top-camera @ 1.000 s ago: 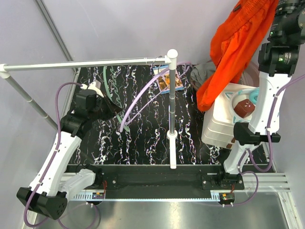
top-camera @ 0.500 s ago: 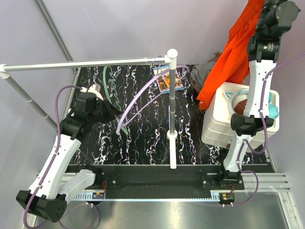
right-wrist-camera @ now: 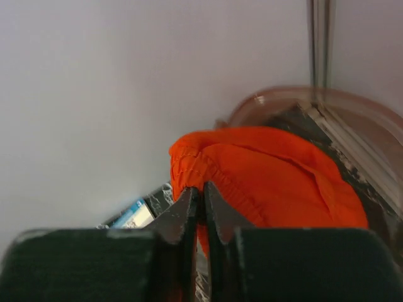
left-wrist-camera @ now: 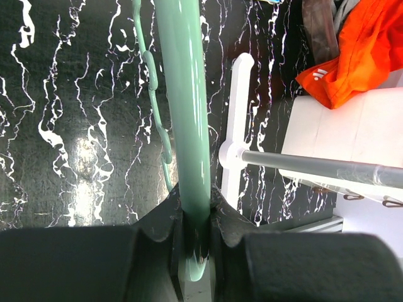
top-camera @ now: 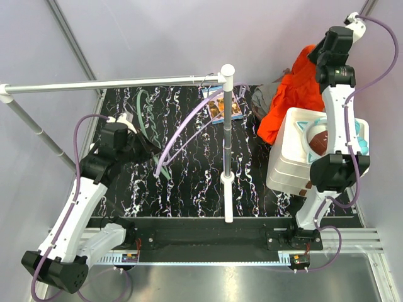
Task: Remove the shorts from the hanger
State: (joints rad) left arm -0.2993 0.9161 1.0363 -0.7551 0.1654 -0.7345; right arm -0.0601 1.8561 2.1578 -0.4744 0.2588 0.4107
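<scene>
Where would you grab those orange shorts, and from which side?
Grip the orange shorts by the gathered waistband, coming from the side, as the right gripper does now. That thick ruched edge gives a firm fold to pinch, and the loose cloth drapes away below.

One orange shorts, one grey shorts, one green hanger
</scene>
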